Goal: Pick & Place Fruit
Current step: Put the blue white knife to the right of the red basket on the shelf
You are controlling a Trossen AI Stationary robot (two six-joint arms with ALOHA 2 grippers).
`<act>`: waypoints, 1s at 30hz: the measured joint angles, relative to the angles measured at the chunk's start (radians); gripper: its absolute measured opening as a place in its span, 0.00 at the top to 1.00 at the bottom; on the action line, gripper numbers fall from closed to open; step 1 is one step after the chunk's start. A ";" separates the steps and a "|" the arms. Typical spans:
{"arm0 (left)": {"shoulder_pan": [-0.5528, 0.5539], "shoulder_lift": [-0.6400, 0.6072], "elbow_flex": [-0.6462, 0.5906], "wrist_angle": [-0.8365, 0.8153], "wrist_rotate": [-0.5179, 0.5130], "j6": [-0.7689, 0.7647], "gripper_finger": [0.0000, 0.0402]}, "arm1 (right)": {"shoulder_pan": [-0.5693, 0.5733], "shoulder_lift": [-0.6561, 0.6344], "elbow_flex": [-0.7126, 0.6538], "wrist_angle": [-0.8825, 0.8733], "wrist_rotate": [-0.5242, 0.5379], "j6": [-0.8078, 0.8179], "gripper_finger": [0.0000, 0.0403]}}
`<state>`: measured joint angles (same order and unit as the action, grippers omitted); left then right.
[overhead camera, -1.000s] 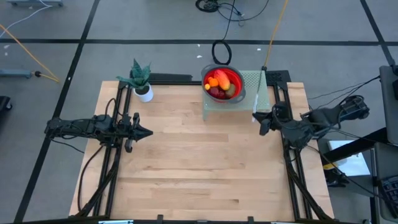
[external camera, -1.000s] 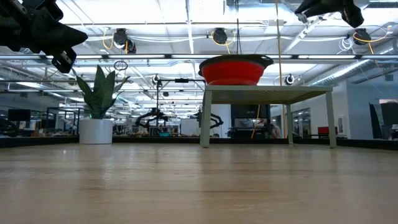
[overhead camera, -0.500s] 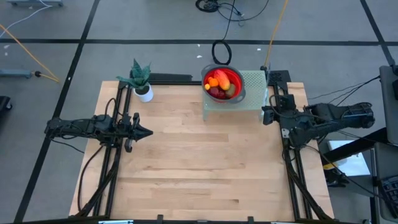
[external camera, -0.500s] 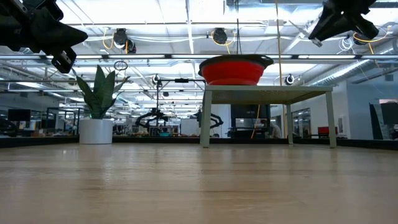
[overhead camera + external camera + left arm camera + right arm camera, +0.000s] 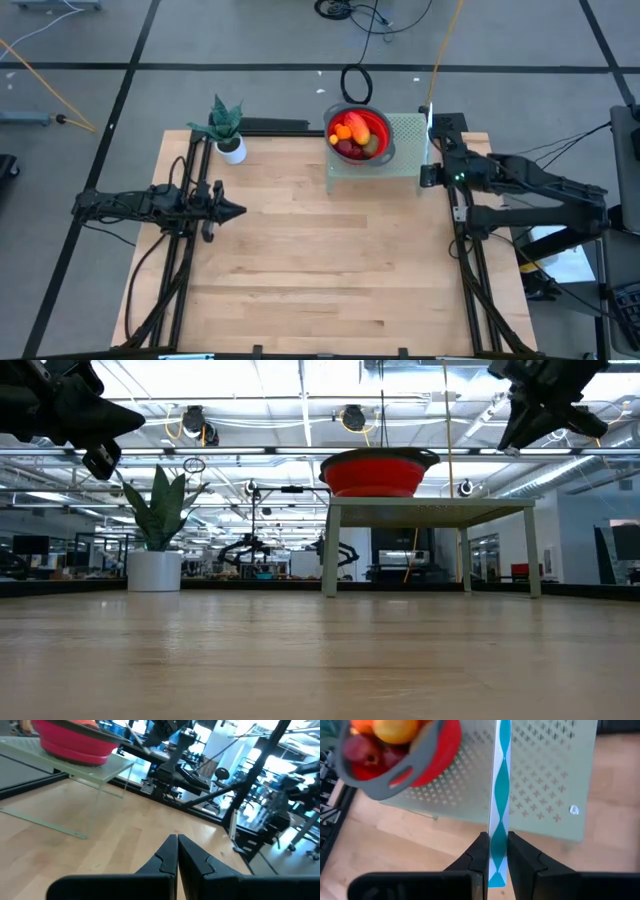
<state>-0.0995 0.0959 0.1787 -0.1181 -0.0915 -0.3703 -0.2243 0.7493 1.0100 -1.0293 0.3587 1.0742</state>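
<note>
The fruit (image 5: 352, 135) lies heaped in a round red bowl (image 5: 372, 128) with a grey rim. The bowl stands on a pale green perforated stand (image 5: 405, 135) at the table's far edge. In the right wrist view the fruit (image 5: 380, 740) shows in the bowl (image 5: 437, 755). My right gripper (image 5: 428, 172) hovers at the stand's right edge, shut on a slim knife (image 5: 500, 775) patterned white and teal. My left gripper (image 5: 240, 211) is shut on nothing, level above the table's left side, far from the bowl. My right gripper pinches the knife between its two fingers near the knife's near end (image 5: 498, 857). The fingers slant down toward the left and close across the knife. The knife points ahead over the stand (image 5: 545, 780), lifted clear of it.
A potted plant (image 5: 227, 130) stands at the far left corner. The stand's legs (image 5: 330, 550) raise the bowl (image 5: 378, 472) well above the table. The wooden tabletop (image 5: 320, 260) stretches bare between the two arms.
My right gripper has swung toward the table's far edge, still shut on the knife, and has tipped further downward. The knife lay slanted over the stand's right part and now runs along the stand's right edge.
</note>
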 joint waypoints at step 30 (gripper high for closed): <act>0.000 0.000 0.000 0.011 -0.023 -0.001 0.98 | -0.496 0.295 0.175 -0.057 -0.520 -0.254 0.91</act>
<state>-0.0996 0.0961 0.1787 -0.1074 -0.1143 -0.3716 -0.7206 1.0446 1.1847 -1.0868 -0.1616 0.8200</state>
